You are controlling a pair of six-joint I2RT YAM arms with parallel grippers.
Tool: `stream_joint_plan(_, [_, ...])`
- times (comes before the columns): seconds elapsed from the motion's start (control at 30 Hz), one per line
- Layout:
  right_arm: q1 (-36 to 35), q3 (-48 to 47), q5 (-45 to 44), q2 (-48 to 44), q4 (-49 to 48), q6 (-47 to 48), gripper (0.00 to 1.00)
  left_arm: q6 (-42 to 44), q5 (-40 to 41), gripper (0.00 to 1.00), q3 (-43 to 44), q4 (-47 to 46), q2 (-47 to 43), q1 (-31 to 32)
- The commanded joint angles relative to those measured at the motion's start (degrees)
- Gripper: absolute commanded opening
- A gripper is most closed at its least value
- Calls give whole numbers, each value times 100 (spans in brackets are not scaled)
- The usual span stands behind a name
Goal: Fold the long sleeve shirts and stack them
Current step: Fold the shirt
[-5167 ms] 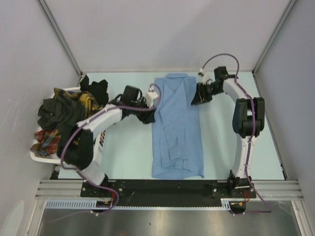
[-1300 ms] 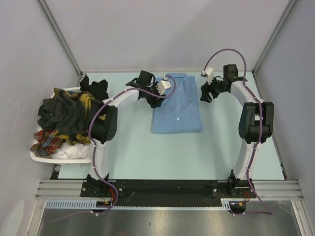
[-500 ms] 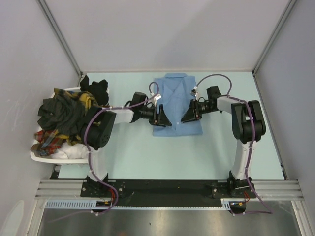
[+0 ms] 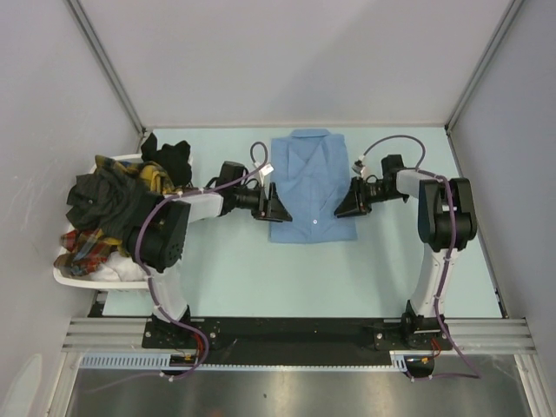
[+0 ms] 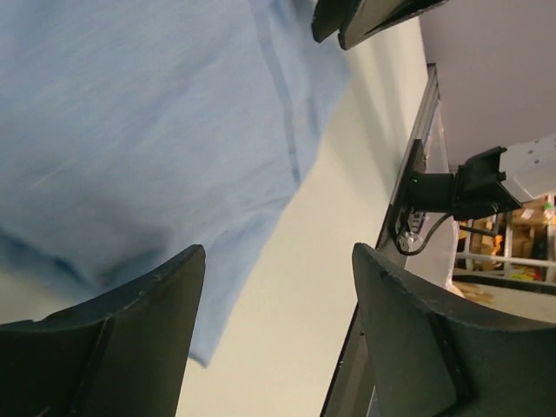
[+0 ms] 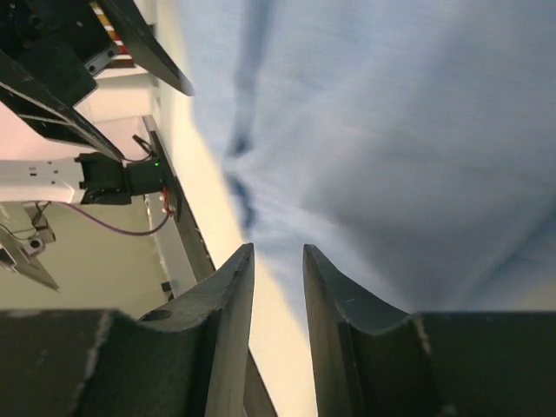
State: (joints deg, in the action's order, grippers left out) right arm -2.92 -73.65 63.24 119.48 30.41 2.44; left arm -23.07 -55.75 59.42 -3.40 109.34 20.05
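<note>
Blue shirt (image 4: pixel 311 187), left end effector (image 4: pixel 274 209) wide apart, right end effector (image 4: pixel 346 207) nearly together, grip unclear

The left tool (image 4: pixel 273 208) and right tool (image 4: pixel 347 208) slid apart, and the right one narrowed. Between them, the blue shirt (image 4: pixel 311 182) got folded short.
</note>
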Motion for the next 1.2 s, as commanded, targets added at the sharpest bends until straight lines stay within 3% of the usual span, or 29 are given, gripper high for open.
stream_joint_plan(0.0, [-348,-343,416,-952,-7,-189,35,-12,-305,74,333,-397,-519,384])
stream_joint_plan(0.1, [-613,-352,504,-883,-825,-945,36,-688,-77,73,561,-1065,-169,578])
stream_joint_plan(0.23, [-754,-422,444,-304,-1825,-1561,34,-1067,292,70,1106,-1233,578,596])
stream_joint_plan(0.43, [-596,-993,31,909,-2294,-1905,31,-806,775,65,1889,-761,1493,465])
stream_joint_plan(0.53, [-307,-1178,-84,1033,-2049,-1774,31,-463,1108,64,1837,4,1494,315])
stream_joint_plan(0.77, [203,-1319,73,551,-661,-825,34,-199,496,67,1230,-231,933,113])
stream_joint_plan(0.93, [476,-1336,144,-11,166,-261,35,794,170,68,1335,294,396,165])
stream_joint_plan(1.17, [310,-1082,355,-390,342,-208,35,453,-15,70,1099,384,-35,306])
